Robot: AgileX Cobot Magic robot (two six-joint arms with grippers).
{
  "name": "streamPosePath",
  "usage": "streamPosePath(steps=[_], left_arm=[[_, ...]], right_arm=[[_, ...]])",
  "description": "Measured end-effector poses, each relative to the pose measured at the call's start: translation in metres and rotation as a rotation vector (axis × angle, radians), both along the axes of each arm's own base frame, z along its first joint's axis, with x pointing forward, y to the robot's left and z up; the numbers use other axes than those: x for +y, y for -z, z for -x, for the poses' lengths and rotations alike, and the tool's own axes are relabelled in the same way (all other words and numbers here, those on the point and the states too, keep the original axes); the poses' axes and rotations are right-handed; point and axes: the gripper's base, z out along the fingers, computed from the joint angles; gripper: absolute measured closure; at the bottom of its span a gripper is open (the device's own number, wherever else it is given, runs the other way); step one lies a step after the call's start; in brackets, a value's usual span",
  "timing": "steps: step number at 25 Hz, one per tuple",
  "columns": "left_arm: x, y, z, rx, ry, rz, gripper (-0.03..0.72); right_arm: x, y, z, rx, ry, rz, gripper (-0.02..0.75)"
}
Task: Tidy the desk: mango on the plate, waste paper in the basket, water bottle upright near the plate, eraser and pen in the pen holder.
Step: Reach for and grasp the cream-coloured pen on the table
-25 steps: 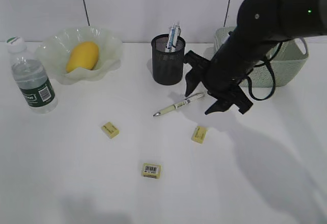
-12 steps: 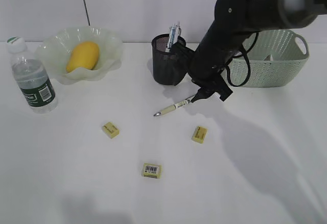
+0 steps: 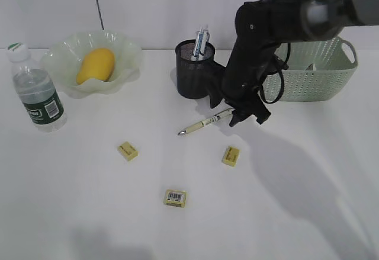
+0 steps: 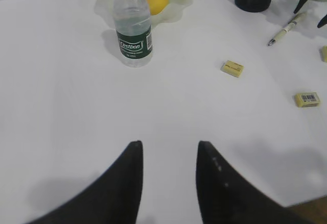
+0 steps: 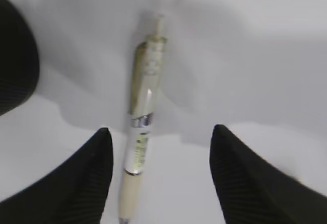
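A white pen point(image 3: 206, 121) lies on the white desk point(image 3: 89, 212) in front of the black mesh pen holder point(image 3: 193, 70), which holds other pens. My right gripper point(image 3: 235, 111) is open, low over the pen's right end; in the right wrist view the pen point(image 5: 143, 127) lies between the fingers point(image 5: 161, 137), nearer the left one. Three yellow erasers point(image 3: 128, 150) point(image 3: 231, 156) point(image 3: 175, 198) lie on the desk. The mango point(image 3: 95, 65) is on the green plate point(image 3: 127, 53). The water bottle point(image 3: 37, 91) stands upright beside the plate. My left gripper point(image 4: 168, 150) is open and empty. The waste paper is not visible.
The sage-green basket point(image 3: 314, 70) stands at the back right, behind my right arm. In the left wrist view the bottle point(image 4: 133, 27), erasers point(image 4: 232, 68) point(image 4: 308, 99) and pen point(image 4: 286, 30) show ahead. A pale wall runs behind the desk.
My right arm has swung left from in front of the basket and come down over the pen's right end. Nothing on the desk has moved.
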Motion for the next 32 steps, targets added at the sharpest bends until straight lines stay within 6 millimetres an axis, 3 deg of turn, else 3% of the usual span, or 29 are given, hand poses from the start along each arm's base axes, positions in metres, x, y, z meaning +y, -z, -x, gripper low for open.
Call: streamPosePath(steps=[6, 13, 23, 29, 32], left_arm=[[0.001, 0.0, 0.0, -0.003, -0.006, -0.01, 0.423], [0.001, 0.0, 0.0, -0.003, -0.006, -0.01, 0.429], [0.001, 0.0, 0.0, -0.003, -0.006, -0.01, 0.443], [0.001, 0.0, 0.0, -0.003, -0.006, -0.01, 0.445], [0.001, 0.0, 0.0, -0.003, -0.006, -0.01, 0.445]], right_arm=[[0.016, 0.006, -0.013, 0.01, -0.006, 0.002, 0.26], [0.019, 0.018, -0.018, 0.052, 0.012, 0.02, 0.292], [0.023, 0.027, -0.019, 0.082, 0.062, -0.017, 0.421], [0.025, 0.028, -0.019, 0.086, 0.055, -0.028, 0.592], [0.025, 0.028, -0.019, 0.084, 0.047, -0.026, 0.608]])
